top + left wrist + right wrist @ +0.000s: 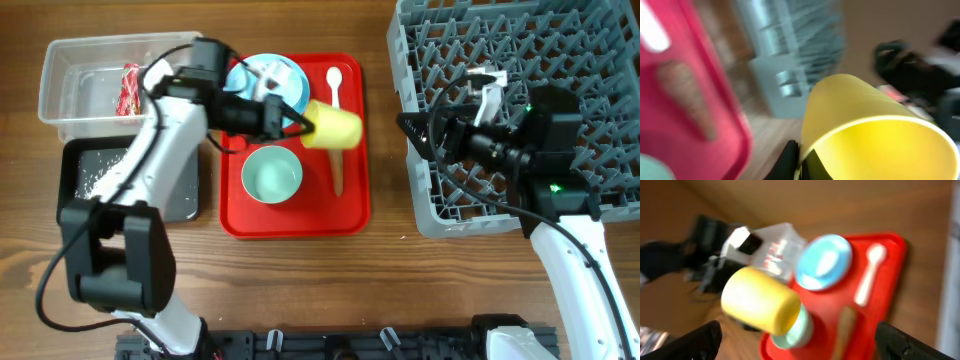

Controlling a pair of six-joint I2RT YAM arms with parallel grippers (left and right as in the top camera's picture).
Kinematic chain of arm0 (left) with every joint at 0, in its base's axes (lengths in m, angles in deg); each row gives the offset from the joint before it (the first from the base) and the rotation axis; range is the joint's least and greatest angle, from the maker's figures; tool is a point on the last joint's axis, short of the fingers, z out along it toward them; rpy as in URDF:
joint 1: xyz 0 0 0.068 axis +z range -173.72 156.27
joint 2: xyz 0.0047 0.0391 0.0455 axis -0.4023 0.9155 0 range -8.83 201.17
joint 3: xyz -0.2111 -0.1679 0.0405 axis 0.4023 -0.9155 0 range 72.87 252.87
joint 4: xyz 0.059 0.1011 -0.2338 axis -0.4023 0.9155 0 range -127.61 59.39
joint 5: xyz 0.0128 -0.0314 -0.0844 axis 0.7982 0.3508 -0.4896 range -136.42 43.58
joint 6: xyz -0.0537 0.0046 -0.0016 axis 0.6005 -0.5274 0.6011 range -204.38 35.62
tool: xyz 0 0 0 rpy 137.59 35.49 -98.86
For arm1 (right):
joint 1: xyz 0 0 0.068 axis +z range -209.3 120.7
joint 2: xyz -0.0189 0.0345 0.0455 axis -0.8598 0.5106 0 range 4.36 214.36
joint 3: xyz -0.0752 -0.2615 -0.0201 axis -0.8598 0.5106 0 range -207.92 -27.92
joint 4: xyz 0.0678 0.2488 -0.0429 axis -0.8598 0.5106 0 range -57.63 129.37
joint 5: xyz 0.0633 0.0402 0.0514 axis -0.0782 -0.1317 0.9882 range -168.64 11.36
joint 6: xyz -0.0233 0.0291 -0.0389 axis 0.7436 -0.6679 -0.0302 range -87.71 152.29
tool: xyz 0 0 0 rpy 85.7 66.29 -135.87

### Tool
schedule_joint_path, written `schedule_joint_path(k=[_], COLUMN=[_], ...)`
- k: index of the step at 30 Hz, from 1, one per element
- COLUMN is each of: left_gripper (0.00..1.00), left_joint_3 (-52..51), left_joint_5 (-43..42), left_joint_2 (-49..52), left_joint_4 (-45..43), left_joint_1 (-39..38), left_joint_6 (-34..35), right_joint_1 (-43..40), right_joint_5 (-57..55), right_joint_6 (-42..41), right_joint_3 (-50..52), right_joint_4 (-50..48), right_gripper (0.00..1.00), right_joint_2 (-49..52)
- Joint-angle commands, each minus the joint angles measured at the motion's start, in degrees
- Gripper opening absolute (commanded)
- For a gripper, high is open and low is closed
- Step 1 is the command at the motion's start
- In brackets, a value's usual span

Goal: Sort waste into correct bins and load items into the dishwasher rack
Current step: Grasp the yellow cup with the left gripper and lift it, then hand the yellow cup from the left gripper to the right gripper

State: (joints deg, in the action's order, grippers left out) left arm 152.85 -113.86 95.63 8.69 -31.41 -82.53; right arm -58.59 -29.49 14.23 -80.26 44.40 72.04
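Yellow cup (332, 126), one: clamped at its rim between the closed fingers (787, 160) of the left gripper (300, 125) and held tipped on its side over the middle of the red tray (350, 215).

Light-blue plate (290, 75), one: lying at the far left of the tray, partly hidden by the left arm; something pale rests on it that cannot be identified.

Pale bowl (272, 175), one counted: standing near left on the tray, below the cup.

White spoon (335, 85), one: laid at the far right of the tray.

Carrot (338, 170), one: laid on the tray just right of the bowl.

Clear tub (70, 95), one: set far left of the tray, with one red wrapper (130, 88) inside.

Black tub (185, 195), one: set just in front of the clear tub, with white crumbs (95, 180) scattered in it.

Grey rack (600, 60), one: placed at the right of the table.

Right gripper (415, 135): fingers (695, 340) spread wide and holding nothing, positioned at the rack's left edge.
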Motion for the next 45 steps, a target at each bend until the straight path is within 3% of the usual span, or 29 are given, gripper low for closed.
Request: schedule_joint_path(k=[1,13,18,24,32,45], left_gripper=[0.04,0.04,0.04,0.04,0.04,0.04], left_joint_3=[0.96,0.96,0.96,0.96,0.96,0.96], left_joint_5=[-20.37,-22.91,-22.91,-22.91,-22.91,-22.53], left_joint_2=[-1.60,-1.62,-1.62,-1.62,-1.62,-1.62], left_joint_4=[-1.92,-2.40,-2.40,-2.40,-2.40,-2.43], left_joint_1=[2.89,2.25,1.51,1.40,1.38,-0.37], left_joint_6=[0.11,7.89,7.85,7.85,7.82,7.63], right_joint_1=[0.44,7.08,9.27,10.69,12.35,13.60], right_joint_5=[10.40,16.28,19.76,22.86,23.61,23.61], right_joint_6=[-0.20,-6.73,-13.79,-18.40,-17.81,-18.14], right_joint_3=[-0.90,-0.90,-0.90,-0.90,-0.90,-0.90], right_joint_4=[-4.26,-23.41,-36.20,-44.65,-46.90,-48.02], right_gripper=[1.00,1.00,1.00,1.00,0.99,0.79], right_joint_2=[0.39,8.26,14.32,19.12,19.50,19.50])
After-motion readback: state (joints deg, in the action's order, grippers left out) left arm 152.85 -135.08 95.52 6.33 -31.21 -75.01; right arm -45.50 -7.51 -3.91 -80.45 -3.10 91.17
